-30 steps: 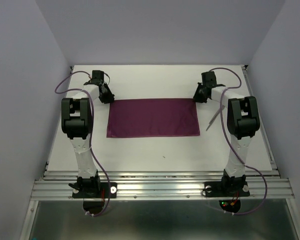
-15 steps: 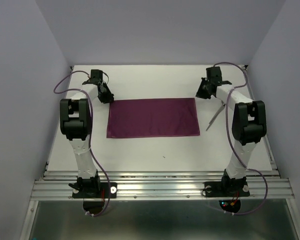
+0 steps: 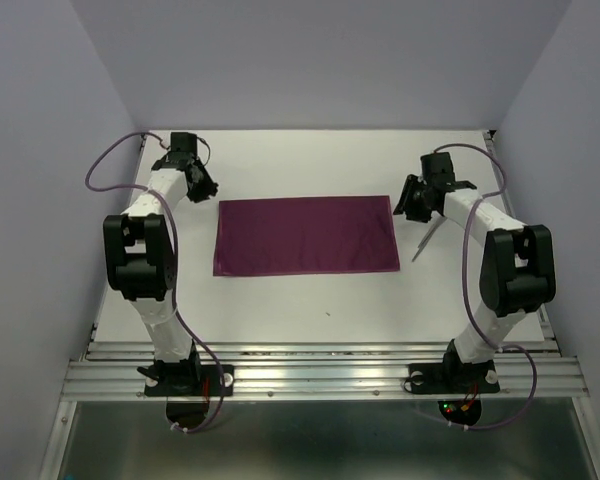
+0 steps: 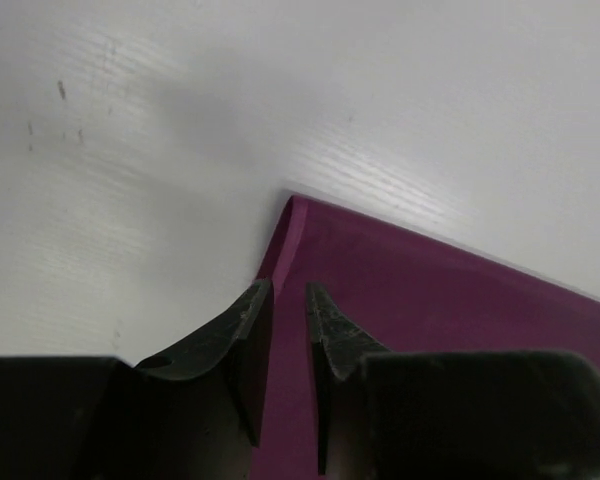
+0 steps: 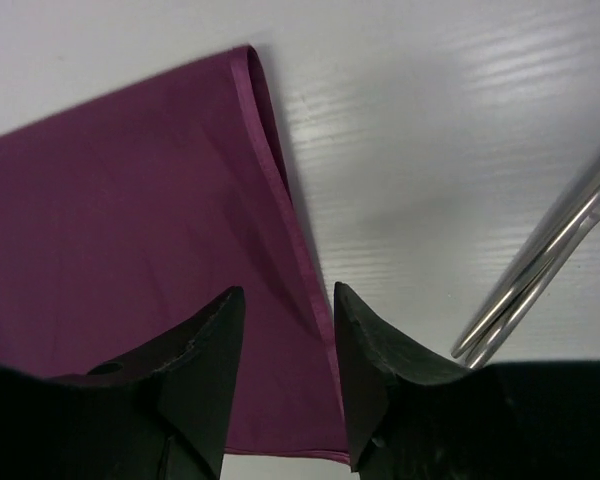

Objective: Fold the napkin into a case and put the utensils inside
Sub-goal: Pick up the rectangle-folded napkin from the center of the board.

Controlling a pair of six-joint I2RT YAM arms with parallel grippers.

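Observation:
The plum-purple napkin (image 3: 305, 235) lies flat on the white table as a wide folded rectangle. My left gripper (image 3: 202, 188) hovers just off its far left corner. In the left wrist view the napkin (image 4: 430, 290) lies flat under the left gripper (image 4: 288, 290), whose jaws stand a narrow gap apart with nothing between them. My right gripper (image 3: 411, 206) is at the far right corner, open. In the right wrist view the right gripper (image 5: 288, 292) straddles the napkin's (image 5: 130, 200) right edge without touching it. The utensils (image 3: 427, 238) (image 5: 550, 250), two thin silver handles, lie side by side just right of the napkin.
The white table (image 3: 310, 300) is enclosed by pale walls on three sides. A metal rail (image 3: 320, 375) with both arm bases runs along the near edge. Purple cables loop from each arm.
The right gripper has opened and shifted slightly right and nearer, off the napkin's corner. The left arm has swung outward to the left. The napkin stays flat.

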